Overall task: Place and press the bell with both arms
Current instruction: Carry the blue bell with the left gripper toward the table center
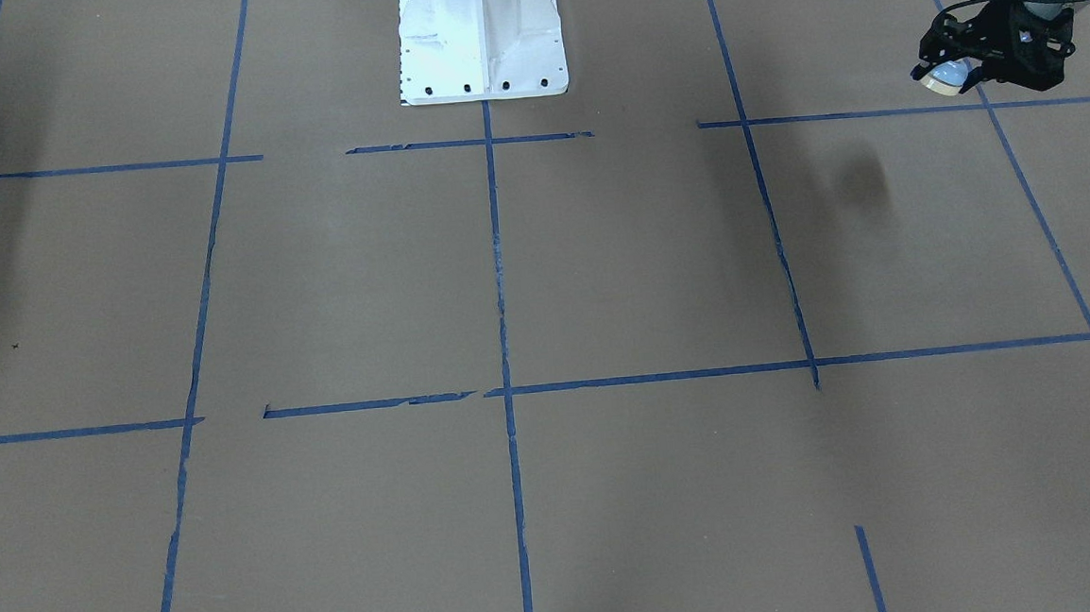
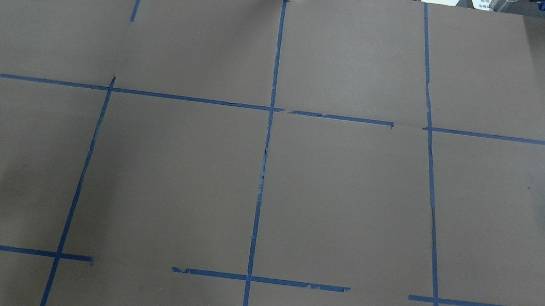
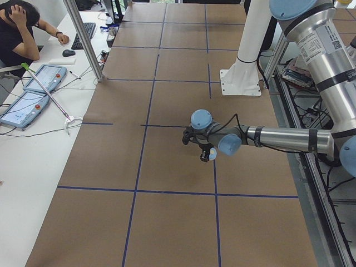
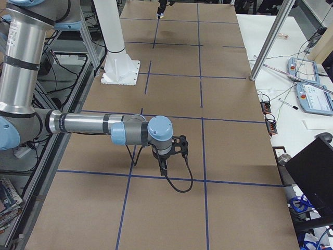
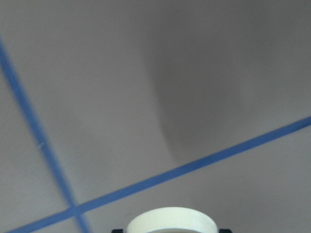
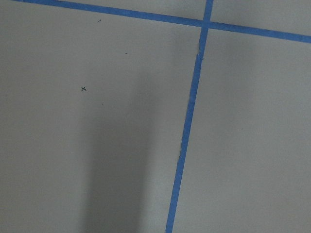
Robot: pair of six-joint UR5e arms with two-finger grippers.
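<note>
The left arm (image 3: 278,136) stretches out level, wrist bent down, its left gripper (image 1: 941,70) clamped on the bell (image 1: 948,81); the right arm (image 4: 83,124) extends likewise, the right gripper (image 4: 163,166) pointing straight down, finger spacing impossible to judge.

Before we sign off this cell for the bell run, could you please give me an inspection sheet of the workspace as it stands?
Surface: brown paper-covered table with a blue tape grid, gaps in some lines.
Job's things: the bell, held above the table, not yet placed.
Clutter: nothing seen.
Grippers: left gripper has its jaws shut on the bell; right gripper points down over the table, jaws cannot be judged.
Cables: black cable loops below the right gripper; table contact unclear.
Surroundings: white pedestal; seated operator and teach pendants at the side bench.
</note>
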